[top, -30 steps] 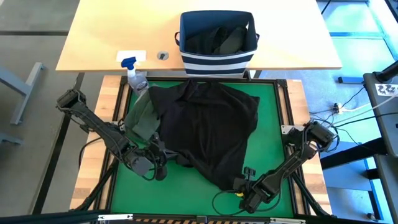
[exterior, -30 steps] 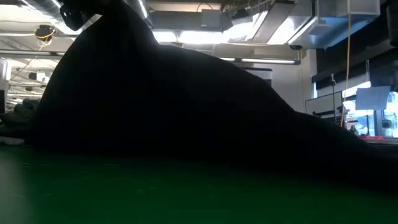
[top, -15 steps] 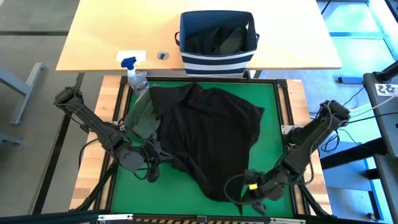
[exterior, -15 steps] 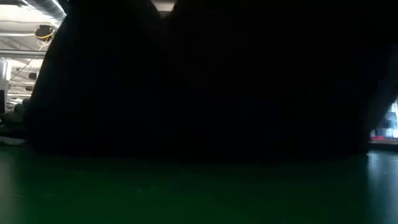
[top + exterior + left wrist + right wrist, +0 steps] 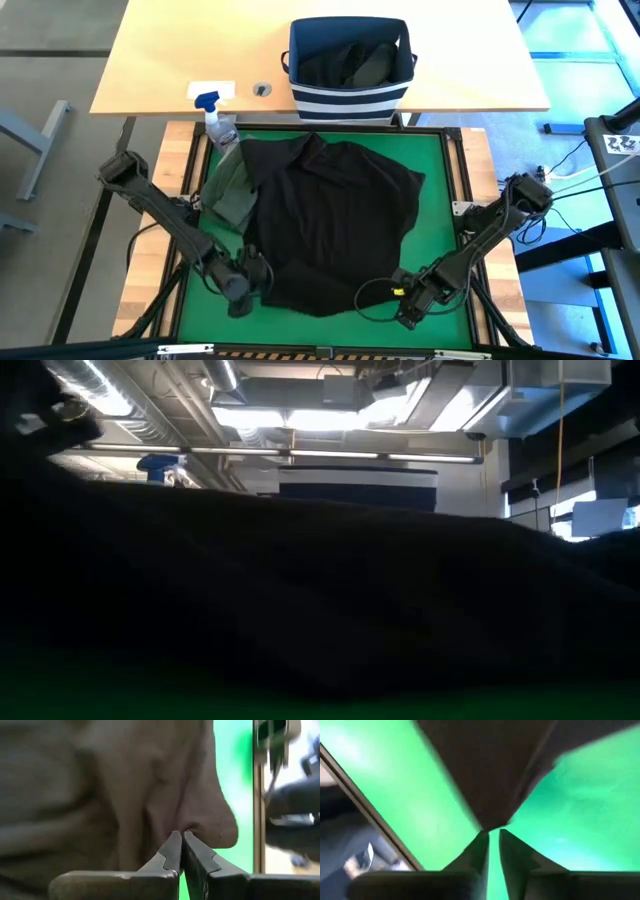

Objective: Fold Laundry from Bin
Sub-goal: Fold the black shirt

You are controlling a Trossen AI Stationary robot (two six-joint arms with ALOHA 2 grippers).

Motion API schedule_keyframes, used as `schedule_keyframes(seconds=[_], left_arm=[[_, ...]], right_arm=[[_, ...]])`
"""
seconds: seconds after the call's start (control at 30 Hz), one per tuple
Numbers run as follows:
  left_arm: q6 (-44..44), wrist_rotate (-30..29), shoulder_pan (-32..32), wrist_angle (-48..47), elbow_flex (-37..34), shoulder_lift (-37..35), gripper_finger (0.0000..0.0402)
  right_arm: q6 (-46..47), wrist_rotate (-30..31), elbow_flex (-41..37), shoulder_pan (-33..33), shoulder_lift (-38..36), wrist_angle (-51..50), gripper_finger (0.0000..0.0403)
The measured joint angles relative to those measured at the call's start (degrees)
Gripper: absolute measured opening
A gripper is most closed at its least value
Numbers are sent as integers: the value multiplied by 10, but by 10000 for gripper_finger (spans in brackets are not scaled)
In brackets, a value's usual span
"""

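Both your grippers are working the near hem of the soft black garment (image 5: 330,225): left gripper (image 5: 248,280) clamping it, right gripper (image 5: 405,296) barely parting beside its corner.

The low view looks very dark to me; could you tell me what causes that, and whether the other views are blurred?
In the low view the black cloth garment fills the foreground as an unlit mass under bright ceiling lights; in the left wrist view the cloth is washed-out and soft beyond the shut left gripper; in the right wrist view the green mat is smeared.
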Motion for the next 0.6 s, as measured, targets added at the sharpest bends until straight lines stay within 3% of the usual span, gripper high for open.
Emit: schedule_keyframes(seconds=[0.17, 0.33, 0.43, 0.5, 0.53, 0.6], left_arm=[[-18, 87, -15, 5, 0, 40, 35], [-45, 298, 1, 31, 5, 39, 85], [-72, 375, 12, 27, 27, 26, 99], [-71, 352, 11, 8, 40, 9, 100], [-59, 313, 10, 7, 45, 1, 99], [-27, 169, 6, 8, 47, -9, 94]], right_arm=[[-12, -82, -4, -1, 7, 35, 122], [-27, -212, 8, -18, -3, 36, 188], [-37, -232, 36, -29, -11, 41, 206], [-70, -188, 63, -36, -13, 44, 212], [-92, -145, 75, -39, -14, 46, 213], [-137, -16, 93, -44, -14, 47, 213]])
